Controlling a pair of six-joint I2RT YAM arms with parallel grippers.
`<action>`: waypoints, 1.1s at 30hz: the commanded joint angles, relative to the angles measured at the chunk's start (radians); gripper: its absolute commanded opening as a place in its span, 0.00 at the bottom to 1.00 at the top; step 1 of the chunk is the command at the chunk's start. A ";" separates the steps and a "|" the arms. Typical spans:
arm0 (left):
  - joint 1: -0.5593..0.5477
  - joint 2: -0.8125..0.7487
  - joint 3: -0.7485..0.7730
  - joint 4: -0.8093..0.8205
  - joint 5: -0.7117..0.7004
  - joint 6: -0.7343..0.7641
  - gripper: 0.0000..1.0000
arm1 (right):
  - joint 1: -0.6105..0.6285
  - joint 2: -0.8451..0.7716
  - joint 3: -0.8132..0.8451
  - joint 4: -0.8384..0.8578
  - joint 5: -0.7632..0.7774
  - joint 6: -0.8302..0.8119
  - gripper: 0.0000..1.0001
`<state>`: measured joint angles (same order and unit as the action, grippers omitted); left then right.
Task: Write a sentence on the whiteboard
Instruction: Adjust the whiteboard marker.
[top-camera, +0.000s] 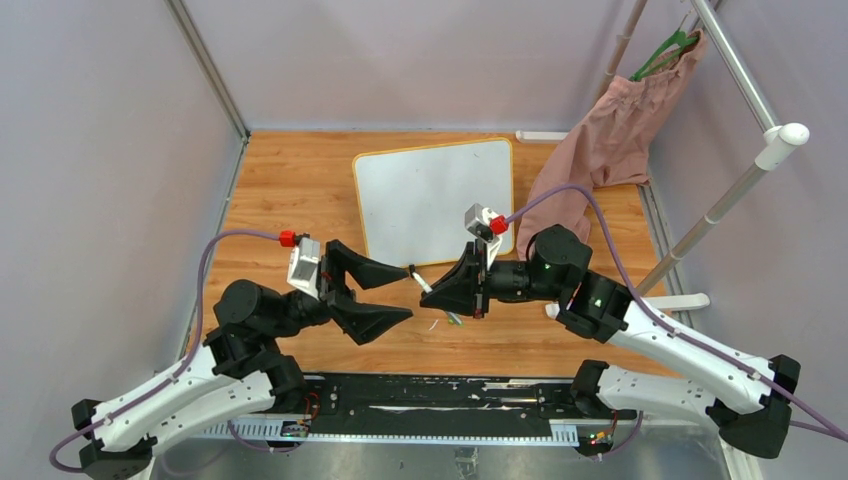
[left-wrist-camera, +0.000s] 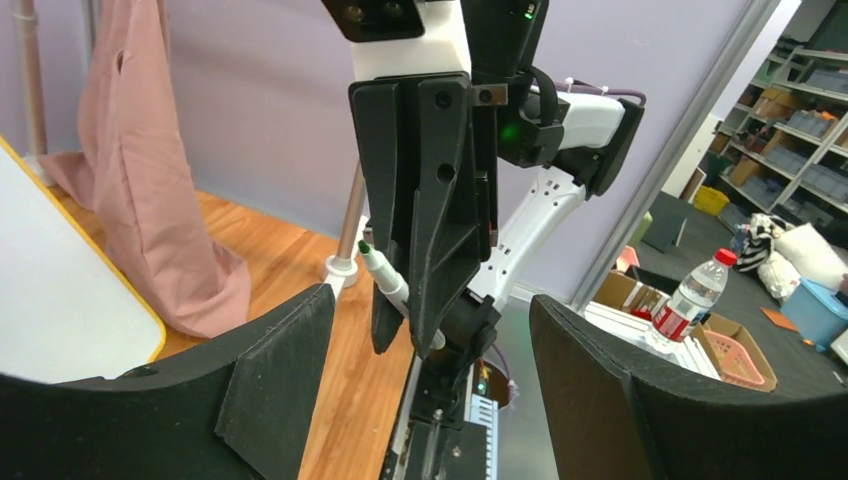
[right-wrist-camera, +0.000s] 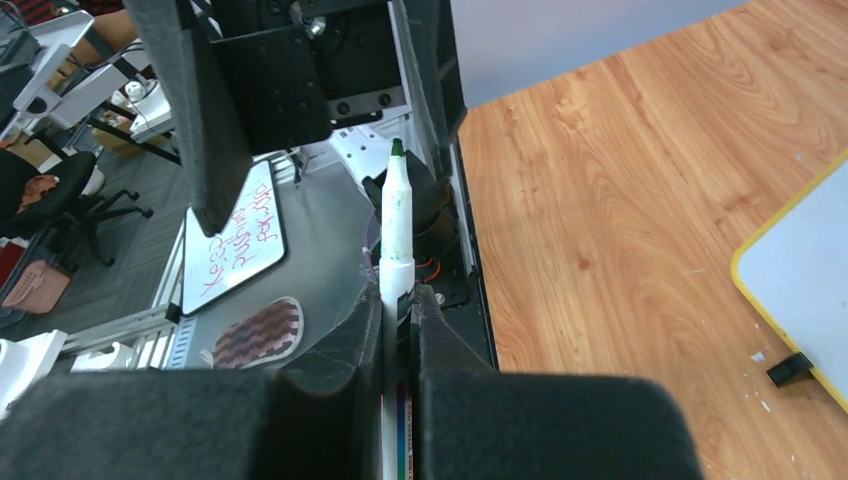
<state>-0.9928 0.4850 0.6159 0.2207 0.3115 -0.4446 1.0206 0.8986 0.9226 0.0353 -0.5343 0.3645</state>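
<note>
Right wrist view crops whiteboard (right-wrist-camera: 800, 270); right hand (right-wrist-camera: 398, 312) hides marker (right-wrist-camera: 396, 230) barrel.

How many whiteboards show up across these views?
2. The blank whiteboard lies on the table; a second board with red writing lies off the table, seen only by the right wrist camera. Others may be hidden.

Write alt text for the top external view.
Two robot arms face each other over a wooden table: the right arm has its jaws shut on a marker, and the left arm faces it with jaws open. Beyond them lies a blank whiteboard; a pink garment hangs at right.
</note>
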 joint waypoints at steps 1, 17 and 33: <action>-0.007 0.028 0.016 0.055 0.020 -0.023 0.74 | 0.014 0.009 0.042 0.092 -0.065 0.033 0.00; -0.007 0.138 0.025 0.191 0.016 -0.102 0.41 | 0.042 0.000 0.047 0.039 -0.065 -0.001 0.00; -0.007 0.092 -0.051 0.391 -0.235 -0.205 0.00 | 0.050 -0.082 -0.009 0.152 0.050 0.024 0.64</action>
<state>-0.9974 0.6106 0.5941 0.4442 0.2455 -0.6067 1.0546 0.8841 0.9371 0.0723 -0.5583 0.3756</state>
